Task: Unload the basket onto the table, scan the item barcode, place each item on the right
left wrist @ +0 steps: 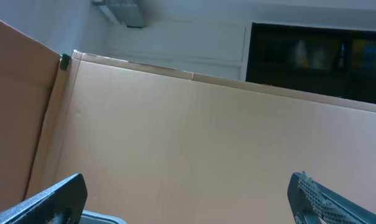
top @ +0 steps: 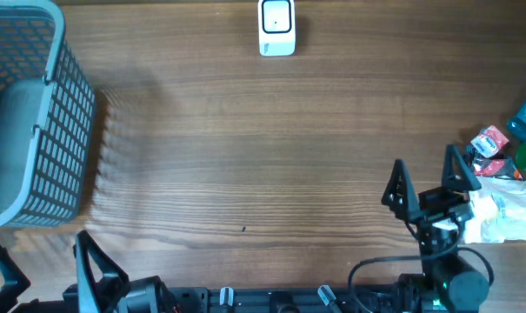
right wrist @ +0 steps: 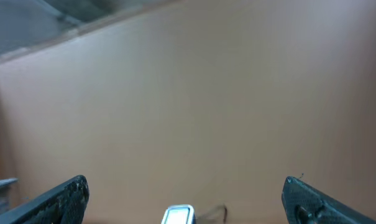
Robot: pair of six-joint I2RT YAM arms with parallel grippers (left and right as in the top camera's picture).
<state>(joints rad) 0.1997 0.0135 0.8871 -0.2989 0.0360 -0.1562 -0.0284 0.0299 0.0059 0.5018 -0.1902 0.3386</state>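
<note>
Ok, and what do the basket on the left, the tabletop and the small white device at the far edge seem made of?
Basket: looks like moulded plastic, matt grey-blue, given the even lattice walls and thick rim. Tabletop: wood or wood-look laminate, brown with grain streaks and low sheen; cannot tell which. White device: probably smooth hard plastic, casing with a pale, dark-outlined square.

Wooden table (top: 245,156) carries a grey basket (top: 67,130), white scanner (top: 276,28) and packaged items (top: 493,143) at right
</note>
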